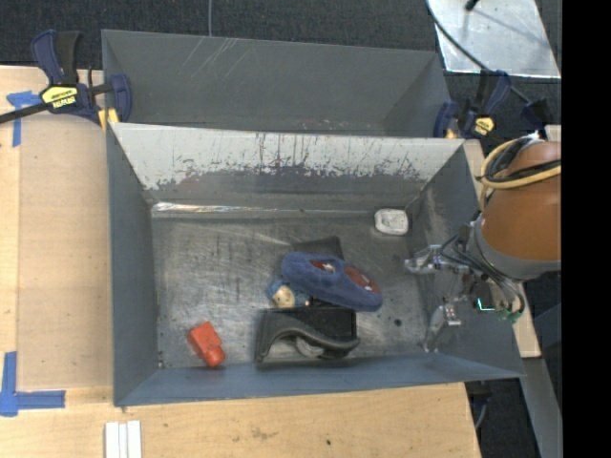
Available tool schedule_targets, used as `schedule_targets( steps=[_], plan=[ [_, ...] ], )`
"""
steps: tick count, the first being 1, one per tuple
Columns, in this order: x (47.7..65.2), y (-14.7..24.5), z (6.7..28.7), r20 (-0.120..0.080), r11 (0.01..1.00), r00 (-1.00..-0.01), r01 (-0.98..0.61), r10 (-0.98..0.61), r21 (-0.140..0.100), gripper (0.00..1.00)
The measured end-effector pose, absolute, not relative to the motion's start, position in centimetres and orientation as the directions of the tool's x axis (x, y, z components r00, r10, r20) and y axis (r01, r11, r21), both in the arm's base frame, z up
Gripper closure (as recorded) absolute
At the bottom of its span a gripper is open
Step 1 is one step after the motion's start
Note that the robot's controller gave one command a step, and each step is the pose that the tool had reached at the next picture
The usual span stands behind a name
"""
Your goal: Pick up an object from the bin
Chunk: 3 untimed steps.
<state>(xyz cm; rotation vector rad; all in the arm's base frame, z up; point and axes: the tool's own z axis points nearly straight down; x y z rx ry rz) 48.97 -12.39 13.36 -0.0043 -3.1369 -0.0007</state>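
I am watching the gripper (431, 294) hanging at the 3 o'clock side of the grey bin (129, 256), close against the right wall. I am reading its two metal fingers (421, 262) as spread apart with nothing between them (one tip is sitting toward 12 o'clock, the other toward 6). It is not standing over any object.

The relation I am steering by is this. A blue soft toy (320, 277) with a red patch is lying at about 9 o'clock from the gripper, near but apart, in the middle of the bin floor. Its long axis is running from roughly 10 o'clock to 4 o'clock, so its 4 o'clock end is the one nearest the fingers. A small white lump (390, 221) is lying closer, at about 11 o'clock from the gripper, at the foot of the back wall. I am judging either one a fair pick.

The toy is overlapping a black object (305, 337) at its 6 o'clock side, and I cannot tell what that object is. A small tan ball (283, 297) is sitting against the toy's 8 o'clock edge. An orange piece (205, 343) is lying well apart, toward the bin's 7 o'clock corner. I cannot tell whether the lower fingertip is touching the floor or the wall.
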Motion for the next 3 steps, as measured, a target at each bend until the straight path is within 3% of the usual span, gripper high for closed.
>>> schedule_targets(
  steps=[1,2,3],
  plan=[
    [52.2,-5.5,7.9,0.001,0.997,-0.997,0.08,0.08,0.004,0.0],
    [52.4,-6.1,8.4,-0.007,0.996,-0.996,0.085,0.085,-0.001,1.0],
    [51.6,-0.7,30.5,-0.012,0.999,-0.999,-0.052,-0.052,-0.001,1.0]
  ],
)
